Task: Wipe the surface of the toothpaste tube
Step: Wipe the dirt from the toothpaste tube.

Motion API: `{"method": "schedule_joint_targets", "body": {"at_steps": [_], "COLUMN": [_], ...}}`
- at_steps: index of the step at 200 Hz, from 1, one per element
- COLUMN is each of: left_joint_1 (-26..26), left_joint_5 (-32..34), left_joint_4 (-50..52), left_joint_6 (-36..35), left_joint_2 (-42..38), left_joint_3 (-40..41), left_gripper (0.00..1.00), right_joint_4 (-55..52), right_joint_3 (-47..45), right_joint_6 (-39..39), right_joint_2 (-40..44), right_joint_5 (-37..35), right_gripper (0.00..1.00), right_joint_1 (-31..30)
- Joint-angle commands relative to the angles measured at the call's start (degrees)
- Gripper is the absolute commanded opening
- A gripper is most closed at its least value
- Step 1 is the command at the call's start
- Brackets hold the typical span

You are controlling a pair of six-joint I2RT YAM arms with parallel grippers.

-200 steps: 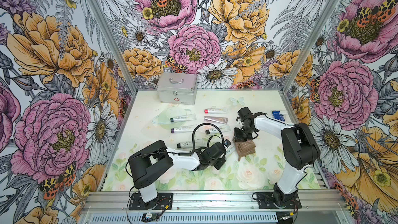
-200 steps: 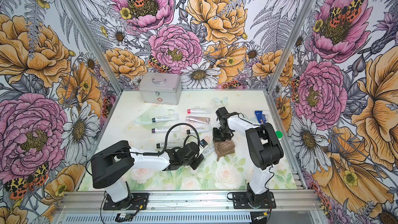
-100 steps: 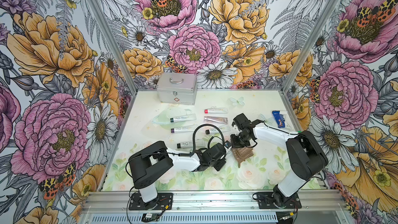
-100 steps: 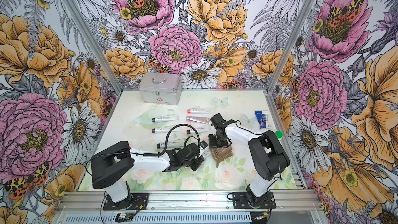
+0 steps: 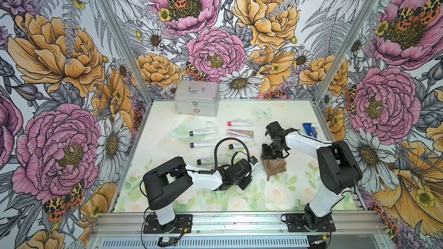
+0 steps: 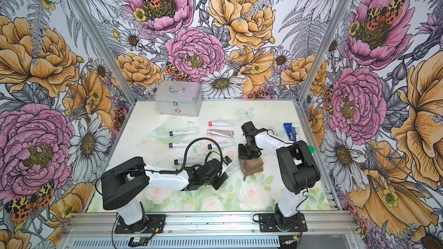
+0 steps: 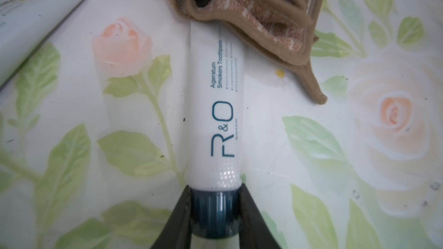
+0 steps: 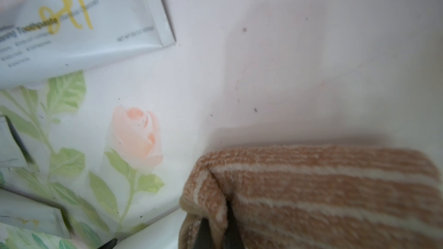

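Observation:
A white toothpaste tube point(image 7: 215, 106) with a dark teal cap lies on the floral mat, and it also shows in both top views point(image 5: 257, 167) point(image 6: 231, 170). My left gripper point(image 7: 215, 202) is shut on its cap, low near the mat point(image 5: 249, 172). A brown striped cloth point(image 5: 275, 166) point(image 7: 263, 15) covers the tube's far end. My right gripper point(image 8: 217, 226) is shut on a fold of the cloth point(image 8: 323, 192) and presses down from above point(image 5: 269, 156). The tube's tail is hidden under the cloth.
Several other tubes point(image 5: 203, 131) lie in rows behind the left arm, one point(image 8: 84, 25) close to the cloth. A silver case point(image 5: 196, 98) stands at the back. A blue packet point(image 5: 310, 130) lies at the right wall. The left arm's cable point(image 5: 217, 147) loops over the tubes.
The right gripper slid the cloth a little toward the left gripper along the tube, then back again. The left gripper kept still on the cap.

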State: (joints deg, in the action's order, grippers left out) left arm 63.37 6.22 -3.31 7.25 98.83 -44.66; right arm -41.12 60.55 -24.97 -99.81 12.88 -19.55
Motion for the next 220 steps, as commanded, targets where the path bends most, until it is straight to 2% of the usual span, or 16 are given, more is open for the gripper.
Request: {"method": "schedule_joint_targets", "body": {"at_steps": [1, 19, 63, 93, 173, 220], "left_joint_1": [0.5, 0.4, 0.4, 0.5, -0.4, -1.8], "left_joint_5": [0.7, 0.8, 0.9, 1.1, 2.0, 1.3], "left_joint_4": [0.1, 0.1, 0.1, 0.1, 0.1, 0.2], "left_joint_6": [-0.9, -0.9, -1.0, -1.0, -0.7, -0.6], "left_joint_2": [-2.2, -1.9, -1.4, -1.3, -2.6, -3.5], "left_joint_3": [0.9, 0.7, 0.4, 0.4, 1.5, 2.1], "left_gripper": [0.24, 0.25, 0.25, 0.25, 0.25, 0.25], "right_joint_4": [-3.7, -3.6, -2.8, -2.0, -2.4, -3.2], "right_joint_3": [-2.2, -3.8, -8.0, -9.9, -7.9, -7.7], "right_joint_6": [0.1, -0.4, -4.4, -6.5, -3.2, -1.2], "right_joint_2": [-1.9, -0.4, 2.4, 4.5, 2.4, 2.7], "right_joint_5": [-6.3, -4.4, -0.2, 1.4, -2.9, -5.5], "right_gripper": [0.0, 0.0, 0.0, 0.0, 0.0, 0.0], "right_joint_1": [0.6, -0.9, -9.6, -11.9, -1.5, 1.7]}}
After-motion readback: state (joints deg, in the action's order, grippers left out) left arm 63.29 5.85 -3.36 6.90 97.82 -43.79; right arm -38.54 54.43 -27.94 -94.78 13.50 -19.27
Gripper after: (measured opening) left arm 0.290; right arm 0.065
